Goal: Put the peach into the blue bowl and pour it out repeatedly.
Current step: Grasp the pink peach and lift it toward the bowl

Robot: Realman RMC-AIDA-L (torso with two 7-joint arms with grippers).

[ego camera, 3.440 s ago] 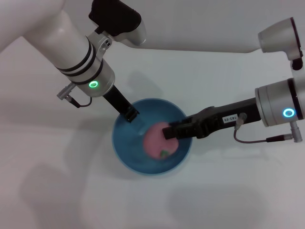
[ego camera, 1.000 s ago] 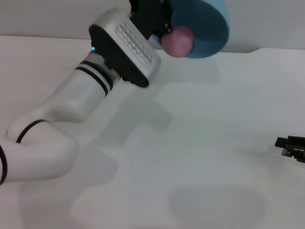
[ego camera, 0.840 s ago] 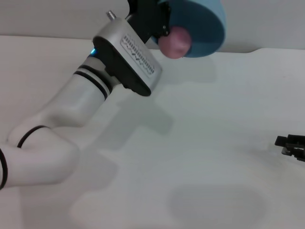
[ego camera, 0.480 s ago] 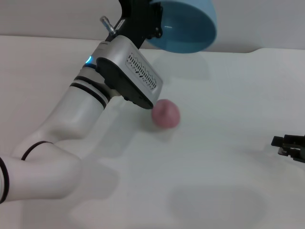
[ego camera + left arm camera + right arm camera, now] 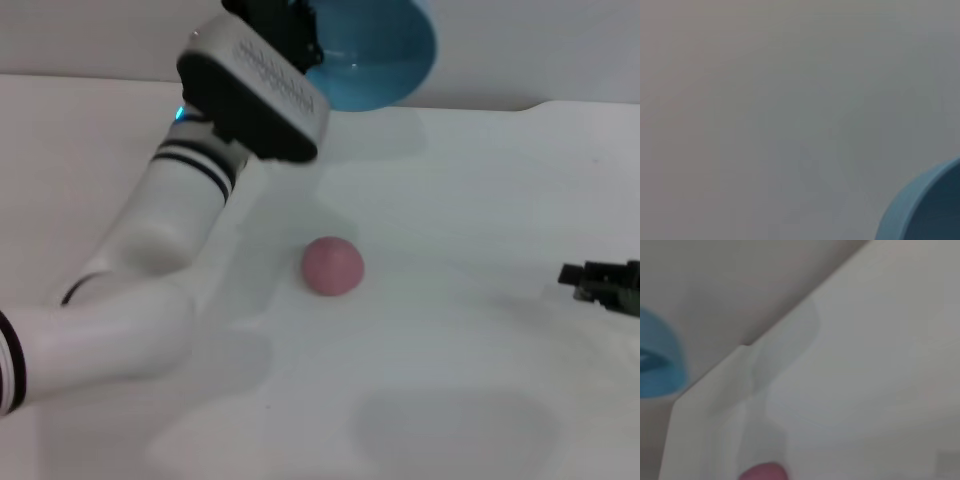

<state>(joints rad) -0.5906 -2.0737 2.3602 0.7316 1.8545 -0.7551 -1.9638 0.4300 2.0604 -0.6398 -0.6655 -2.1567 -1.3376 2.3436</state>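
Observation:
The pink peach (image 5: 333, 266) lies alone on the white table, near the middle. The blue bowl (image 5: 375, 50) is held high above the table's far side, tipped on its side and empty. My left gripper (image 5: 292, 28) is shut on the bowl's rim, at the top of the raised left arm. My right gripper (image 5: 592, 281) is low over the table at the right edge, well away from the peach. The left wrist view shows only part of the bowl (image 5: 925, 210). The right wrist view shows the bowl (image 5: 657, 365) and the top of the peach (image 5: 762, 472).
The white table (image 5: 450, 380) has a far edge against a pale wall, with a step in that edge at the back right (image 5: 545, 104). My left arm (image 5: 180, 220) spans the left half of the table.
The peach has fallen out of the tipped bowl onto the table and come to rest near the middle. The left arm has lifted the bowl high and tipped it. The right gripper has moved down and away to the right.

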